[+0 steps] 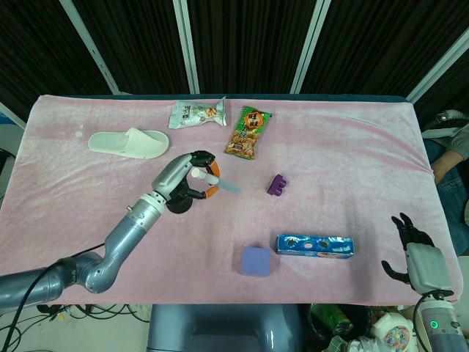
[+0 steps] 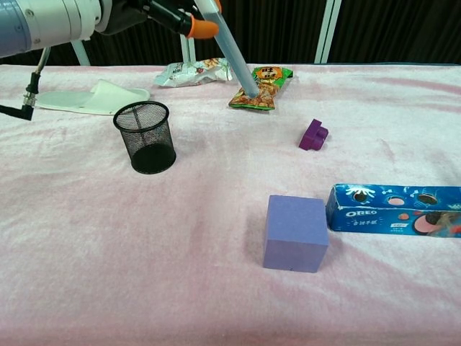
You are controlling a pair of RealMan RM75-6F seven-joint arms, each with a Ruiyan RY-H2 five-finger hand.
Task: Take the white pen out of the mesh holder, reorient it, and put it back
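Left hand (image 1: pixel 185 181) grasps the white pen (image 2: pixel 234 55) in its fingertips, aloft and slanted, beside and above the mesh holder (image 2: pixel 146 136), a little left of the table's (image 1: pixel 352 169) centre. Right hand (image 1: pixel 419 255), fingers spread and holding nothing, hangs off the near-right corner.

A white slipper (image 1: pixel 129 142) and two snack packets (image 1: pixel 198 114) (image 1: pixel 248 133) lie beyond the fingers (image 1: pixel 208 174); a purple block (image 1: pixel 256 260) and cookie box (image 1: pixel 315 245) sit nearer.
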